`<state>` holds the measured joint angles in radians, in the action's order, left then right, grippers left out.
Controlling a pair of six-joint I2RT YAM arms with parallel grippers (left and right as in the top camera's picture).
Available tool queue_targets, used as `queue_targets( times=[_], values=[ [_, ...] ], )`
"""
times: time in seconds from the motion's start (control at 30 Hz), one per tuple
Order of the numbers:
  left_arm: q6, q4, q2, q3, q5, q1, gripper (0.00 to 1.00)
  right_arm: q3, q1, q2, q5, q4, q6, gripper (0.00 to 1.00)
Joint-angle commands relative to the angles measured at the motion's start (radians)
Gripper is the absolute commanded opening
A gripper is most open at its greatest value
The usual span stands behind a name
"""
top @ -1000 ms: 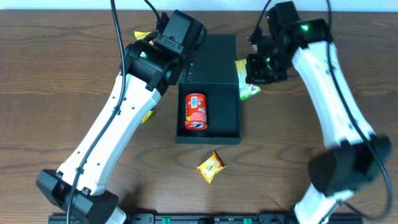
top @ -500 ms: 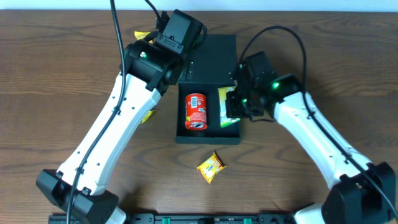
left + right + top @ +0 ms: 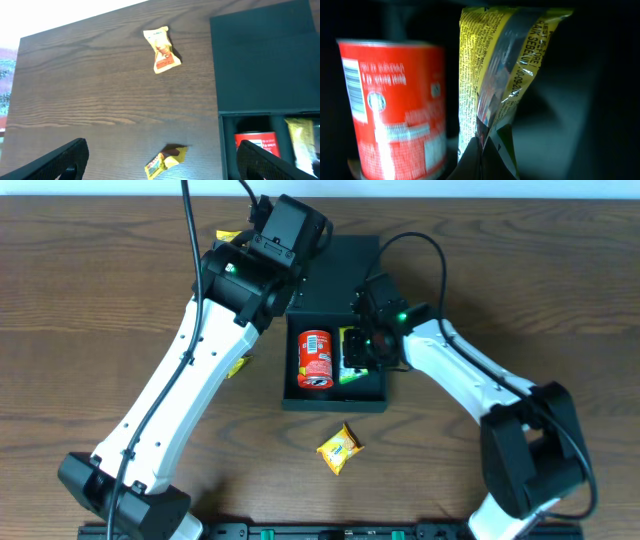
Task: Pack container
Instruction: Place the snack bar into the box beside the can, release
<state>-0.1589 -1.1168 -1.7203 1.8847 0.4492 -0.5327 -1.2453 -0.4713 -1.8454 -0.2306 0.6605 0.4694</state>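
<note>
The dark teal container [image 3: 372, 395] stands open at the table's middle, its flap lid [image 3: 345, 275] lying back. A red can [image 3: 315, 358] lies inside on the left. My right gripper [image 3: 362, 352] is down in the box, shut on a yellow-green snack packet [image 3: 350, 360] beside the can; the packet [image 3: 490, 75] and the can [image 3: 395, 105] fill the right wrist view. My left gripper [image 3: 160, 165] is open and empty, high over the table left of the container [image 3: 265, 60], above a yellow packet [image 3: 165, 161].
A yellow packet [image 3: 339, 447] lies in front of the container. Another [image 3: 229, 237] lies at the back left, seen also in the left wrist view [image 3: 161, 49]. A third [image 3: 237, 366] peeks out under the left arm.
My right gripper has carried the yellow-green packet from the table right of the container down into the box beside the red can. The left arm has not moved.
</note>
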Motion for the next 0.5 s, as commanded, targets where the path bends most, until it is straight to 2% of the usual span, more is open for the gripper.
queue_targets(
  times=[0.0, 0.27, 0.47],
  values=[
    [0.027, 0.003, 0.008, 0.001, 0.027, 0.004, 0.95, 0.004, -0.029, -0.015, -0.049, -0.042, 0.041, 0.01],
    [0.032, 0.003, 0.008, 0.001, 0.056, 0.004, 0.95, 0.004, -0.093, -0.022, -0.090, -0.114, 0.134, 0.01],
    [0.032, 0.003, 0.008, 0.001, 0.056, 0.004, 0.95, 0.004, -0.132, -0.022, -0.054, -0.132, 0.136, 0.01]
  ],
)
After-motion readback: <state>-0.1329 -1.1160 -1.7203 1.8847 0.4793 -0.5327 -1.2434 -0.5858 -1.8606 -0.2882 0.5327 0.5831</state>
